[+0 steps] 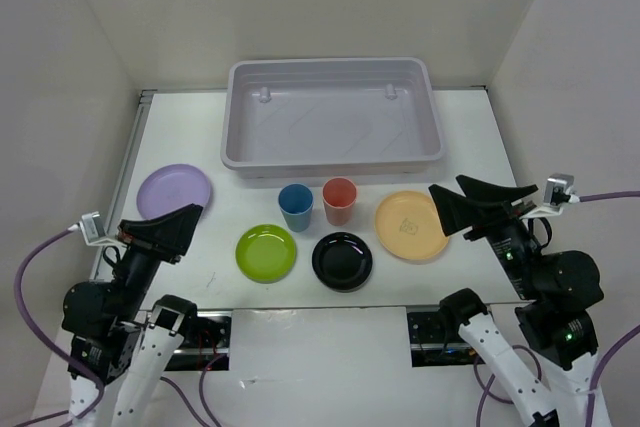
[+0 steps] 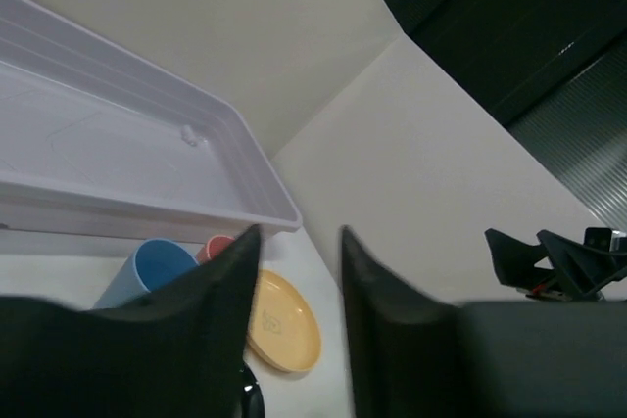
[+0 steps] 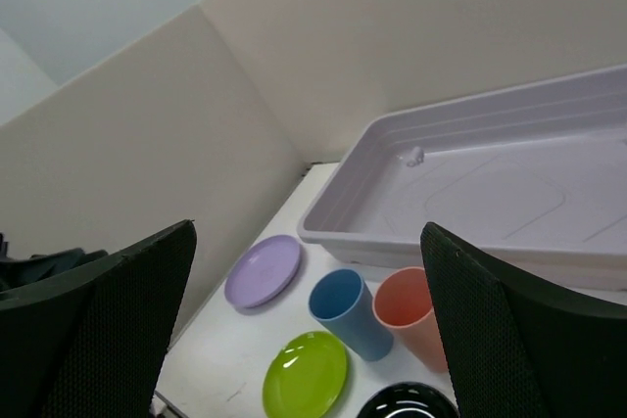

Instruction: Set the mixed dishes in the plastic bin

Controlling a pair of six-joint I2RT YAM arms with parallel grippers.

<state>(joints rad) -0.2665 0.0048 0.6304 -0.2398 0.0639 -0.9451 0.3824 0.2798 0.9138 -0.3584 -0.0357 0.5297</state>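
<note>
- The plastic bin (image 1: 330, 163) stands at the far middle of the table (image 1: 200, 292) with a long side towards both arms. It holds nothing, so no step of the task is yet done.
- All six dishes lie on the table between the bin and the arm bases:
  - the blue cup (image 1: 295, 206) and the salmon-red cup (image 1: 340, 200) stand upright, side by side, just before the bin's near wall;
  - the lime green plate (image 1: 266, 252) and the glossy black plate (image 1: 342, 260) lie nearer the arms;
  - the lavender plate (image 1: 174, 191) lies far left and the pale orange-yellow plate (image 1: 411, 225) far right.
- The left gripper (image 2: 301, 237) is raised over the table's near left, by the lavender plate. Its jaws are partly apart with nothing between them (a ready pose, apparently, and no grip).
- The right gripper (image 3: 306, 242) is raised at the near right, just beside the pale orange-yellow plate. Its jaws are spread fully and hold nothing.
- The outermost plates likely fall to the arm nearest each. A flat plate offers only its thin rim to a two-finger grip, so the wide spread of the right jaws probably suits an approach to the rim.
</note>
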